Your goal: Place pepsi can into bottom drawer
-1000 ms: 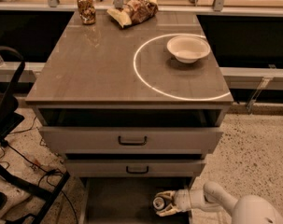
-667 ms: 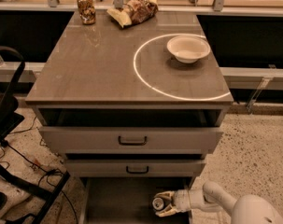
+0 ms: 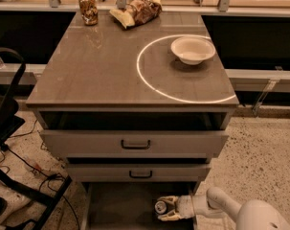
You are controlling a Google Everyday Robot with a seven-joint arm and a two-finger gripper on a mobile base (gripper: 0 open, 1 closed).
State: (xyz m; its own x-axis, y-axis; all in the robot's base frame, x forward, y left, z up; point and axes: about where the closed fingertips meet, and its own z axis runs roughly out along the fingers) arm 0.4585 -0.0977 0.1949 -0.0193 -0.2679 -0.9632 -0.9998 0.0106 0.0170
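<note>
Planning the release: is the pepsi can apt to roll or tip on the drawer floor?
The pepsi can, between the open gripper's fingers over the flat floor of the bottom drawer, is round, so tipped over it would probably roll. Smooth metal likely slips; thin walls may dent.

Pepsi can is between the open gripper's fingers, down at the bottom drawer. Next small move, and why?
Probably draw the open gripper back out of the drawer. It is open around the pepsi can, which is already inside the pulled-out bottom drawer, low near its right side. Whether the can is resting on the drawer cannot be told.
</note>
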